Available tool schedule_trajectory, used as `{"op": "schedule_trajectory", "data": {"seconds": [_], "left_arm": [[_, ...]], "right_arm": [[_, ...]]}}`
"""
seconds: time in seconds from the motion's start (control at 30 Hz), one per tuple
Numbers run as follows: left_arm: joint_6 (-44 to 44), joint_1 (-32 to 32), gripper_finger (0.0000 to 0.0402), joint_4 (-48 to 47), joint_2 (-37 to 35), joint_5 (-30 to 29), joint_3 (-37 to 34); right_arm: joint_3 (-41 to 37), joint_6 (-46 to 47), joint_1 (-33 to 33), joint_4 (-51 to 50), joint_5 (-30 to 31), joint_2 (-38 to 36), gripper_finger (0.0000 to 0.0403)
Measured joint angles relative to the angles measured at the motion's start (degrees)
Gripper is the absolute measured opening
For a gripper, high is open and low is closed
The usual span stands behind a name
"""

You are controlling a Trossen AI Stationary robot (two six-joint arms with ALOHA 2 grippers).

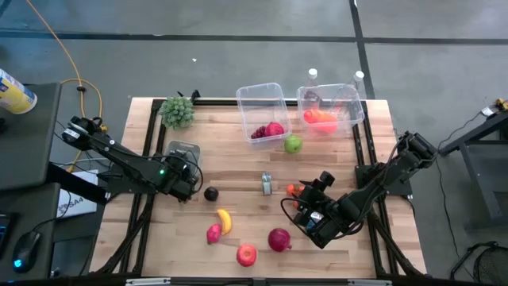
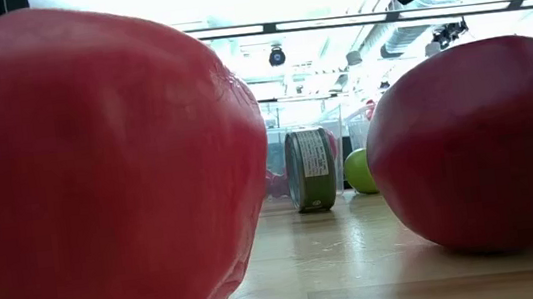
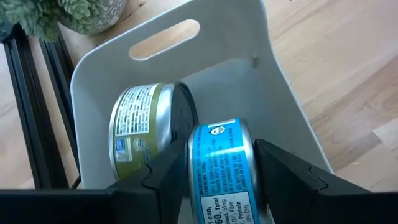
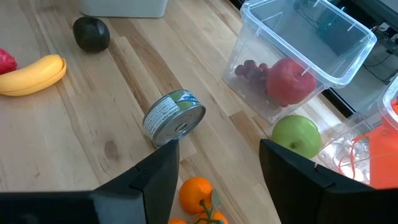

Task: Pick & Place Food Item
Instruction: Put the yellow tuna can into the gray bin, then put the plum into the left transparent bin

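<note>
My left gripper (image 3: 219,149) hangs over a white bin (image 3: 249,81), shut on a blue-labelled can (image 3: 217,168). A green-labelled can (image 3: 140,124) lies on its side in the bin beside it. In the high view the left gripper (image 1: 185,168) is at the table's left side over that bin (image 1: 181,149). My right gripper (image 4: 219,149) is open above the table, touching nothing, with a tangerine (image 4: 196,193) just below it. A third can (image 4: 175,117) lies on its side on the wood in front of the right gripper (image 1: 306,203). My left gripper pinches the blue can between its two fingers, one finger (image 3: 171,177) on each flat end (image 3: 194,180). The can lies on its side across the gap, its label facing the camera. The fingers come from above into the bin. Whether the can rests on the bin floor does not show.
Two clear tubs (image 1: 262,111) (image 1: 329,107) stand at the far edge, holding grapes, a red fruit and orange items. A green apple (image 1: 293,144), avocado (image 1: 211,193), banana (image 1: 225,221), red apple (image 1: 246,254) and red onion (image 1: 279,239) lie on the wood; a plant (image 1: 178,111) stands far left.
</note>
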Motion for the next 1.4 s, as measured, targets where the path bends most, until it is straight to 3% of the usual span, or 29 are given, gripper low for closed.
{"op": "schedule_trajectory", "data": {"seconds": [0.37,0.77,1.27,1.4], "left_arm": [[0.6,0.0,0.0185,0.0,0.0,1.1,0.0],[5.5,0.9,0.0306,0.8,0.0,1.5,0.1],[14.0,4.8,0.0313,-0.5,-6.0,-0.4,5.6],[16.4,3.3,0.0313,2.6,-9.0,-2.2,6.5]], "right_arm": [[0.0,0.3,0.0,0.0,0.0,0.0,0.0210],[0.0,0.1,-0.1,0.2,0.0,0.0,0.0210],[0.0,0.1,-0.2,0.4,0.0,0.0,0.0210],[0.0,0.1,-0.2,0.4,0.0,0.0,0.0210]]}}
